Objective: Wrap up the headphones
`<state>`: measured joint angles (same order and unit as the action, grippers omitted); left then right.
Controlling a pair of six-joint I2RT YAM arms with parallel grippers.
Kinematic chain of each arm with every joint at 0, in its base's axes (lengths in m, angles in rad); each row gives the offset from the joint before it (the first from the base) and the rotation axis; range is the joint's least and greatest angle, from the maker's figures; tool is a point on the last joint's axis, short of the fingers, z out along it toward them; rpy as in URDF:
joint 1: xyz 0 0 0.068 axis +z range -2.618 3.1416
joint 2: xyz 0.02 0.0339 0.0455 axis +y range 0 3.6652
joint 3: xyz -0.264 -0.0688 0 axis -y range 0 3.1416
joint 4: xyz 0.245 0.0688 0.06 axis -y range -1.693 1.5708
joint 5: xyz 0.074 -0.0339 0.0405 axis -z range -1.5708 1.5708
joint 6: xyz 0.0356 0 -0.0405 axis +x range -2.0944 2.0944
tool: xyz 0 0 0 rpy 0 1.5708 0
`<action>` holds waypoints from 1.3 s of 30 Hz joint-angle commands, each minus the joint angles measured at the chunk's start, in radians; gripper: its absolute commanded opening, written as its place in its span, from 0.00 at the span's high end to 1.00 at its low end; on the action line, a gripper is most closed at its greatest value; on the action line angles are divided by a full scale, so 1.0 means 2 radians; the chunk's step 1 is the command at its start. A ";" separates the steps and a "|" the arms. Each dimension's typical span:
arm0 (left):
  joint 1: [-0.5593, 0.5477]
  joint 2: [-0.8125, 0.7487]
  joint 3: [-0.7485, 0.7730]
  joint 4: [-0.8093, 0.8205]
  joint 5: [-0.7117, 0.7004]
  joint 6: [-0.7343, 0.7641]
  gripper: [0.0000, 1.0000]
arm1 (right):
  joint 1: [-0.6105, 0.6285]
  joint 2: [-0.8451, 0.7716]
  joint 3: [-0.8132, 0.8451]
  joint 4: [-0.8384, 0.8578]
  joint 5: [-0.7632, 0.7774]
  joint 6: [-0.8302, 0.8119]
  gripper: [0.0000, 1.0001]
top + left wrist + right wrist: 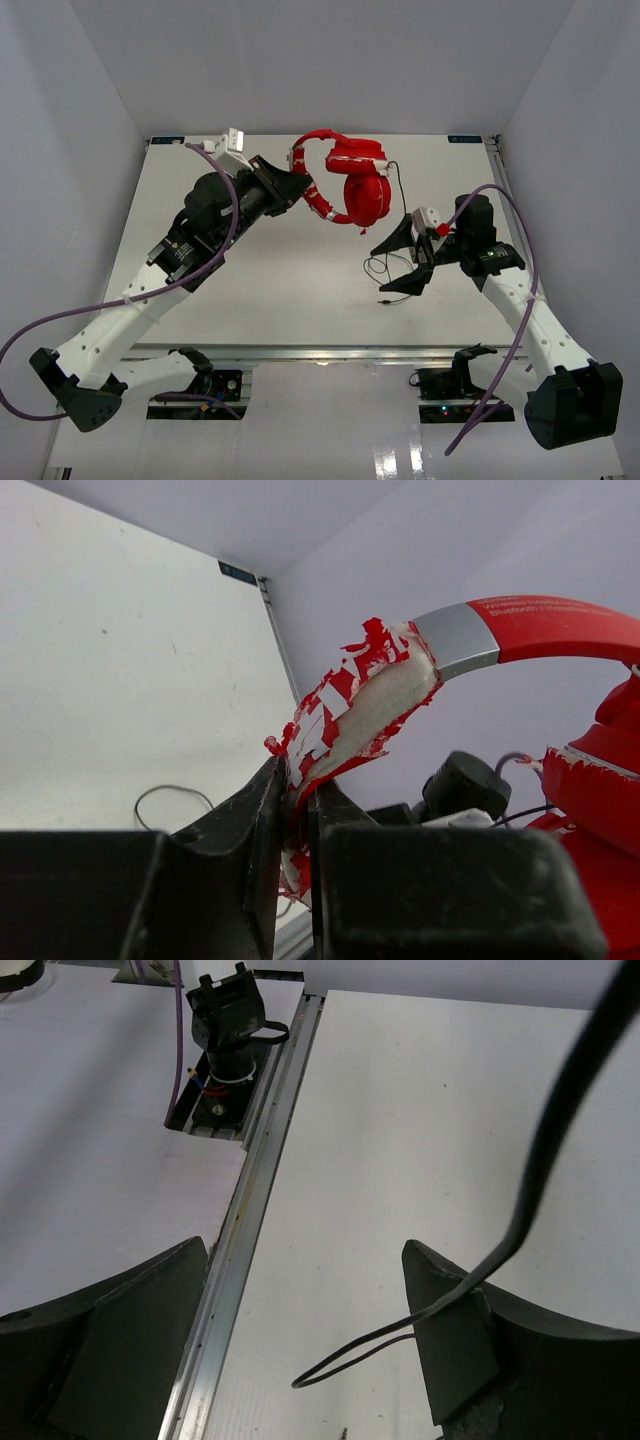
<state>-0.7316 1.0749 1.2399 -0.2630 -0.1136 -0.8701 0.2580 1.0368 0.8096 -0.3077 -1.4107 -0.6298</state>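
White table (280, 300), grey walls (320, 60). The left end effector (297, 825) pinches the headphones (362, 188) by the band (375, 705). The right end effector (305, 1305) is wide open, with the cable (545, 1150) touching it

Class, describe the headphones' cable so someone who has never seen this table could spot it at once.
On the white table, find the red headphones raised near the far edge. From their ear cup a line hangs down to loose loops at the open right claw: that is the cable, thin and black, unlike the thick purple robot cables.
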 commanded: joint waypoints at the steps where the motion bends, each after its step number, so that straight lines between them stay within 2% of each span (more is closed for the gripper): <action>1: 0.013 0.006 0.050 0.064 -0.060 -0.019 1.00 | 0.003 -0.020 -0.001 0.029 -0.016 0.030 0.16; 9: 0.047 0.059 0.118 0.053 -0.076 -0.019 1.00 | 0.009 -0.036 -0.022 0.029 0.001 0.032 0.24; 11: 0.051 0.069 0.124 0.051 -0.089 -0.022 1.00 | 0.011 -0.036 -0.019 0.030 0.009 0.035 0.34; 17: 0.054 0.089 0.096 0.046 -0.102 -0.043 1.00 | 0.011 -0.034 0.008 0.026 0.064 0.061 0.72; 19: 0.054 0.086 0.076 0.055 -0.096 -0.049 1.00 | 0.011 -0.034 0.013 0.023 0.081 0.068 0.77; 26: 0.054 0.078 0.060 0.063 -0.080 -0.054 1.00 | 0.011 -0.037 0.012 0.046 0.103 0.103 0.86; 32: 0.054 0.081 0.055 0.047 -0.080 -0.038 1.00 | 0.011 -0.021 0.050 -0.014 0.193 0.072 0.92; 37: 0.054 0.067 0.041 0.073 -0.062 -0.029 1.00 | 0.011 -0.026 0.023 0.020 0.184 0.107 0.87; 39: 0.054 0.066 0.050 0.074 -0.051 -0.023 1.00 | 0.011 -0.024 0.021 0.023 0.210 0.109 0.83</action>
<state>-0.6254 1.2652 1.3037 -0.2157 -0.2682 -0.9210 0.2764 0.9901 0.8634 -0.2927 -1.0556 -0.4503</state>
